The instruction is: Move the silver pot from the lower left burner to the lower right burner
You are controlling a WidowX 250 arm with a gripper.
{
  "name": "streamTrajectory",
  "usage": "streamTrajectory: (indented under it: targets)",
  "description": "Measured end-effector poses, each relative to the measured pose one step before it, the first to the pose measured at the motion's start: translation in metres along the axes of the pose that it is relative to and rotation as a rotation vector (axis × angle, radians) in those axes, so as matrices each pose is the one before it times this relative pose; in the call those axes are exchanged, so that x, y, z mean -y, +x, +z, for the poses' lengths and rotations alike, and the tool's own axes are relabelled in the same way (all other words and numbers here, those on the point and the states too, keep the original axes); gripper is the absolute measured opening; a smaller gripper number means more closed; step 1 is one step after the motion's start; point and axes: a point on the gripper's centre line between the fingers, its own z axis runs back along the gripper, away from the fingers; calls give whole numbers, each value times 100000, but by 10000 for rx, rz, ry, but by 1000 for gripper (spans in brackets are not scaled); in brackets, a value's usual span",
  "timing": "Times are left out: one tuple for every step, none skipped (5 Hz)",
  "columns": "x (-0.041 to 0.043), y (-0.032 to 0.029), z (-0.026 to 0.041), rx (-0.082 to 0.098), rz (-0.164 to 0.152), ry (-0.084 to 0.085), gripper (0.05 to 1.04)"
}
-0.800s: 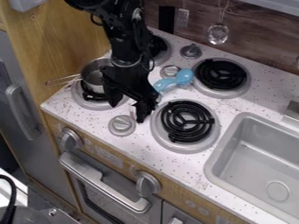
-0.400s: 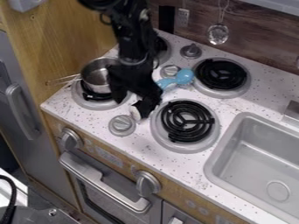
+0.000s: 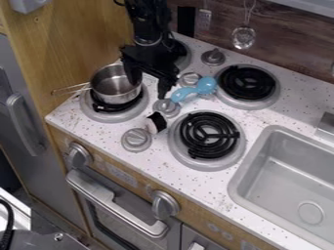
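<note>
A silver pot [image 3: 114, 88] sits on the lower left burner [image 3: 94, 114] of a toy kitchen, its round, open-topped body bright and reflective, with lighter bands of shine along the inner wall. Its thin metal handle [image 3: 70, 89] points left toward the wooden panel [image 3: 72, 44]. The black pincer [image 3: 149, 89] hangs at the pot's right side, its two fingers apart; one overlaps the rim in the view, and whether they touch cannot be told. The lower right burner [image 3: 175, 149], a black coil in a silver ring, lies across the white, speckled table [image 3: 215, 186]. Between the two burners stand gray knobs [image 3: 136, 140] and a small black-and-white object [image 3: 156, 122], near a light blue piece [image 3: 206, 85] with a bulbous end. On the wooden front below, a pale label [image 3: 122, 175] bears markings too small to read.
</note>
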Motion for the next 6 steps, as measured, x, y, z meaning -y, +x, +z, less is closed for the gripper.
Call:
streamTrajectory:
  targets:
    - [-1860, 652, -1408, -211, 464, 250, 1000]
    - [-1142, 498, -1751, -214, 242, 157, 1000]
    - [-176, -33, -2187, -516, 264, -257, 1000]
    - [541, 276, -1614, -339, -113, -333, 956]
    - [245, 45, -929, 69, -80, -19, 689]
    - [78, 233, 106, 13, -45, 70, 390]
